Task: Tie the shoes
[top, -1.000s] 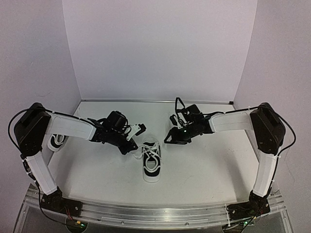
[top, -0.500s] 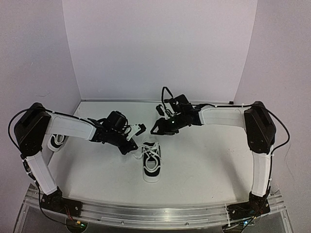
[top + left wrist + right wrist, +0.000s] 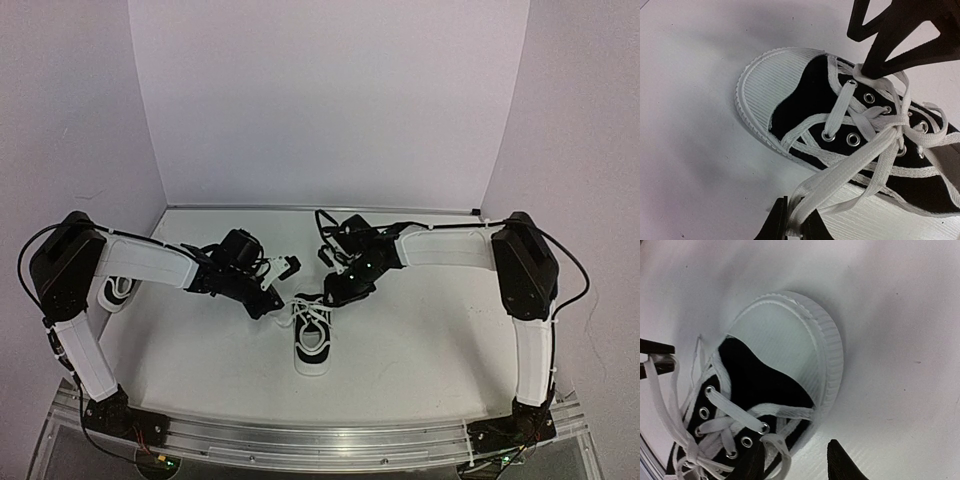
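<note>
One shoe [image 3: 311,338] lies on the white table [image 3: 430,340] about midway between the two arms, its white laces loose and spread over the black upper. The left claw [image 3: 794,226] reaches in from the left and is closed on a lace [image 3: 850,170]. The wrist view shows that flat white strand pinched between its fingertips and running taut up to the crossing over the eyelets [image 3: 897,127]. The right claw [image 3: 333,293] comes in from the far right and hangs over the far end of the same shoe. In the left wrist view one of its black fingertips [image 3: 867,67] rests on a lace strand beside an upper eyelet. Its jaws stand partly apart and I see nothing gripped between them. A slack bit of lace sits near its fingertip [image 3: 840,462] in its own wrist view, but whether that strand lies inside the gap I cannot tell. The ribbed white toe cap [image 3: 765,80] is bare, with no lace over it. The two claws are near each other, on opposite sides of the lacing. A second shoe [image 3: 118,290] sits at the table's left edge, partly hidden behind the left arm [image 3: 140,262] and well apart from the first. Neither claw touches it.
</note>
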{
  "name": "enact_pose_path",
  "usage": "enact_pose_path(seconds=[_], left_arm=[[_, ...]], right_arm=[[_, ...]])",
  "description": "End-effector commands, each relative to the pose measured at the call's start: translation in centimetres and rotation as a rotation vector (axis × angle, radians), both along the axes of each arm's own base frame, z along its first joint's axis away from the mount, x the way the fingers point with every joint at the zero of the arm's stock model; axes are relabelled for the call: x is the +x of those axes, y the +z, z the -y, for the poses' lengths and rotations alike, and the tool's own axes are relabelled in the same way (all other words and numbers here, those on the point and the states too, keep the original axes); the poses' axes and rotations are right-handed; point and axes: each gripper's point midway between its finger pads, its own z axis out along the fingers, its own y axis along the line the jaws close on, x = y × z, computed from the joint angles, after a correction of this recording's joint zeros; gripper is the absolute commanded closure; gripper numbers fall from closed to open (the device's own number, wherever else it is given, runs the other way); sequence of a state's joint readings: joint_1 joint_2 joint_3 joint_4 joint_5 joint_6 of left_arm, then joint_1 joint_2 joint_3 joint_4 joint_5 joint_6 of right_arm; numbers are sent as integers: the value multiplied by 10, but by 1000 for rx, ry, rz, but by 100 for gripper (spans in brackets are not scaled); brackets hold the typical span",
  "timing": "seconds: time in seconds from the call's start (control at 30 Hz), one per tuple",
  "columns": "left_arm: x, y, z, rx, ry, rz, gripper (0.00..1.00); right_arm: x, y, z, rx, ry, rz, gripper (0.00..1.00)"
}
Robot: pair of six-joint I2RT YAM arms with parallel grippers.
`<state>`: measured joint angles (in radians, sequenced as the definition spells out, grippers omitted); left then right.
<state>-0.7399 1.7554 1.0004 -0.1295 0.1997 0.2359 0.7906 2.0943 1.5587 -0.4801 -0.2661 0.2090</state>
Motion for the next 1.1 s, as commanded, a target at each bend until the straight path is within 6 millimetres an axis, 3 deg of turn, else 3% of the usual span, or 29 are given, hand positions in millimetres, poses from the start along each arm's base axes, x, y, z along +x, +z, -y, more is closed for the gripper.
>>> enact_pose_path(seconds=[0.0, 0.17, 0.37, 0.57, 0.8, 0.93, 1.07], left_arm=[[9, 14, 11, -37, -12, 38, 89], [8, 12, 10, -30, -9, 35, 89], [8, 13, 9, -28, -7, 39, 89], [9, 13, 10, -29, -9, 38, 89], [8, 12, 10, -31, -13, 31, 89], [7, 13, 10, -32, -14, 31, 89], [7, 15, 10, -33, -14, 33, 89]], right_arm=[[2, 20, 28, -93, -40, 75, 61], [-12, 21, 46, -93, -36, 42, 62], [-39, 34, 42, 80, 87, -72, 63], [-31, 50, 32, 195, 116, -43, 60], [-15, 39, 12, 337, 61, -90, 54], [-5, 45, 2, 409, 15, -98, 50], [-1, 33, -1, 408, -22, -131, 50]])
